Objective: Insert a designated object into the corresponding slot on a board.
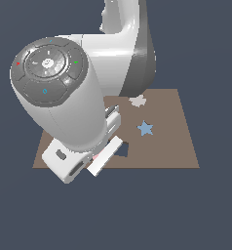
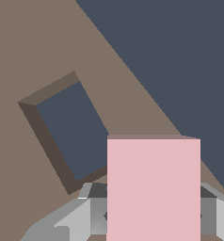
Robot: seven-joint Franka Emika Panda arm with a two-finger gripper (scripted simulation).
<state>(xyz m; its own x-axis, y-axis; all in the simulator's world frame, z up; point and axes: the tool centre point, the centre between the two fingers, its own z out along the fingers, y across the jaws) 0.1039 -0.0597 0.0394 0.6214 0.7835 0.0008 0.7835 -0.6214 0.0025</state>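
Holding the pink block between its fingers, the gripper is clenched on it; you see this best in the wrist view, where the grey fingers press on both sides of the block. In the exterior view the big white arm hides almost all of the block; only a small pink spot shows near the fingers.

What matters for your next move is the angle; the slot lies just beside the block, not under it, and its long axis is tilted against the straight edges of the block. My judgement is that you need a small sideways shift toward the slot and also a turn of the wrist, so the long sides become parallel; without the turn the corners will probably catch on the rim.

The board is flat and brown, and the block hangs close to one of its edges, with dark floor beyond; there is little room on that side. In the exterior view the blue star lies apart from the slot, toward that view's right; it does not disturb the approach.
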